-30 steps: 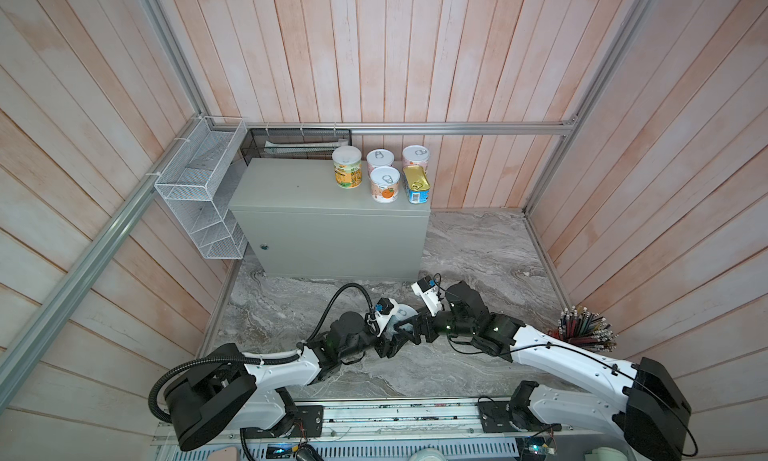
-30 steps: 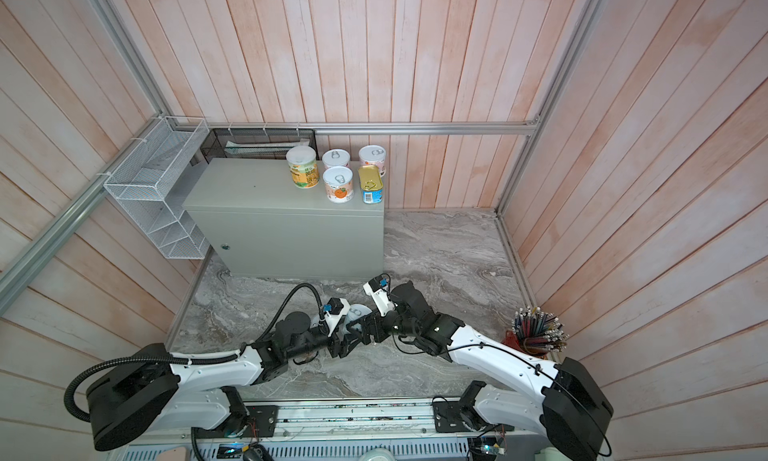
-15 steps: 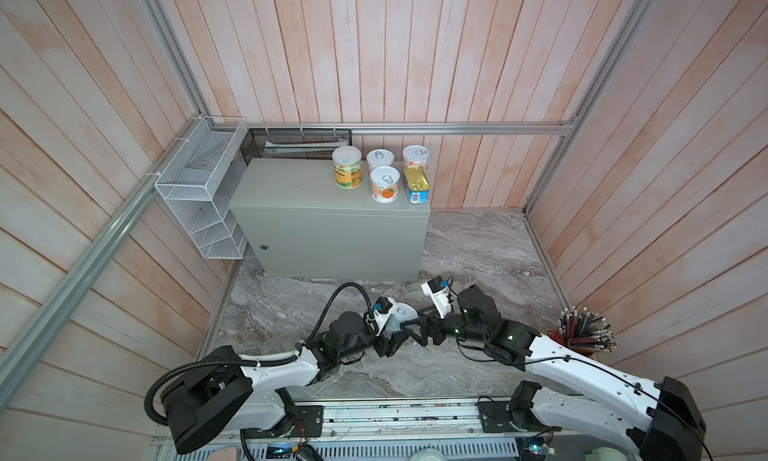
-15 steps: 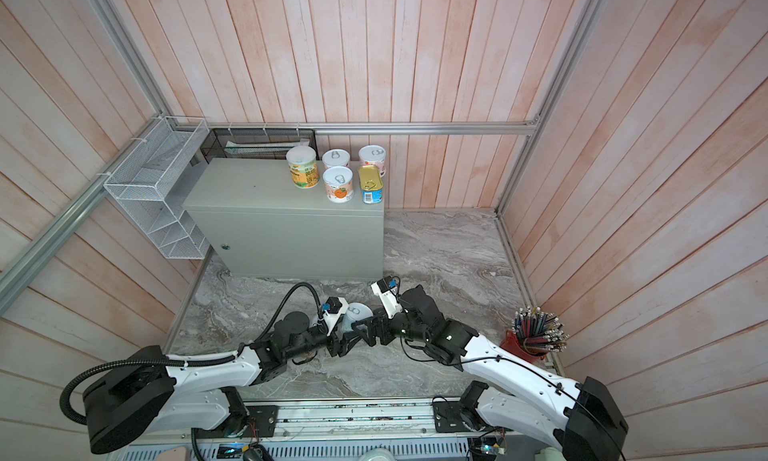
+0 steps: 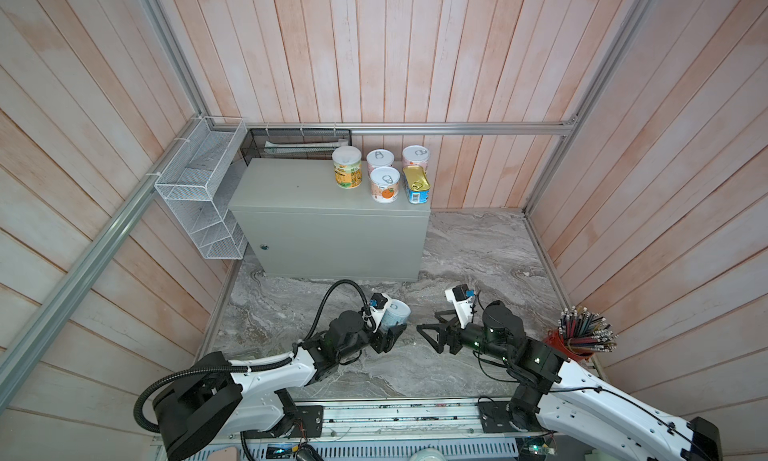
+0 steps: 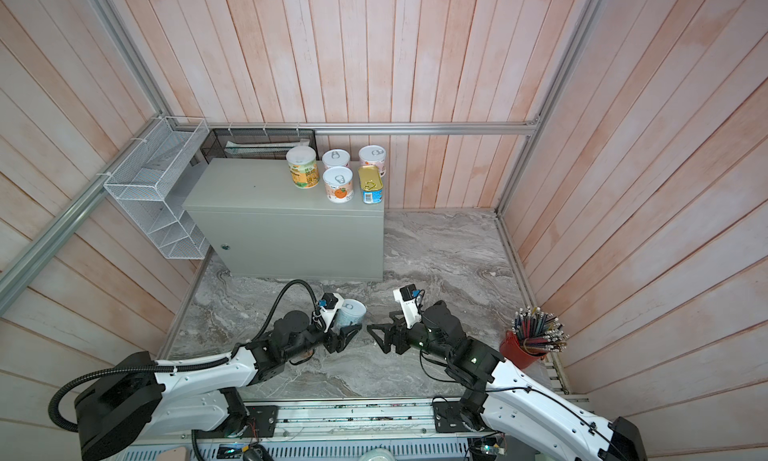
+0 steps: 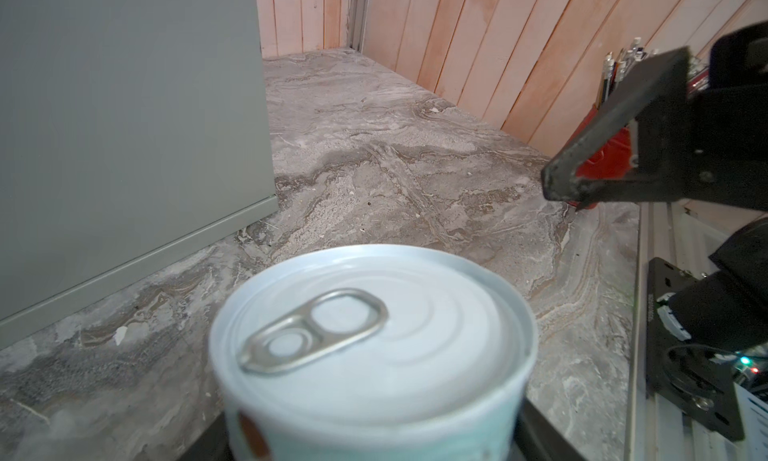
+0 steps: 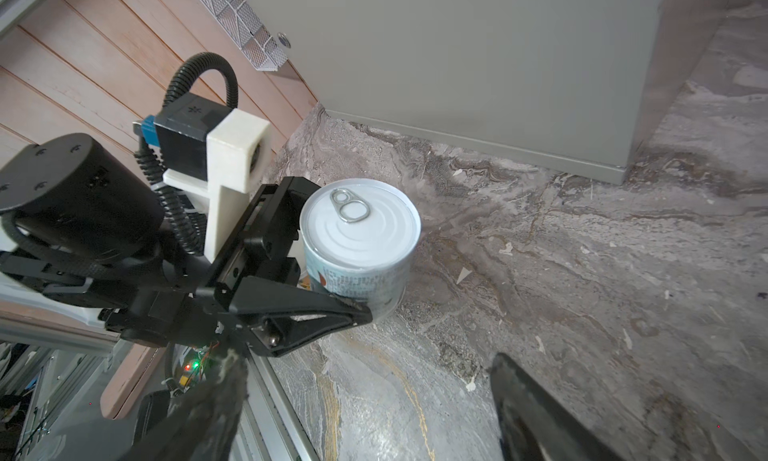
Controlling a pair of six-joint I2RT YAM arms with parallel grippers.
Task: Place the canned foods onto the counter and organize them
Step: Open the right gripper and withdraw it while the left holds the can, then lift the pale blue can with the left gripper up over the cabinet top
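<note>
A pale blue can (image 5: 398, 311) (image 6: 352, 309) with a pull-tab lid is held upright above the marble (image 5: 478, 263), with my left gripper (image 5: 392, 326) (image 6: 348, 322) shut on its sides. The lid fills the left wrist view, where the can (image 7: 374, 355) hides the fingers. My right gripper (image 5: 428, 321) (image 6: 379, 319) (image 8: 370, 396) is open and empty, a short way to the right of the can (image 8: 359, 238). Several canned foods, among them a gold-topped blue tin (image 5: 417, 184), stand grouped at the right end of the grey counter (image 5: 299, 184) (image 6: 249, 189).
A red cup of pencils (image 5: 582, 338) (image 6: 528, 342) stands at the right wall beside my right arm. A white wire basket (image 5: 199, 197) hangs left of the counter and a black mesh tray (image 5: 299, 143) sits behind it. A metal rail (image 5: 395, 413) runs along the front.
My right gripper has drawn back to the right, away from the can and the left gripper, and stands open. The left gripper keeps its hold on the can in the same place.
</note>
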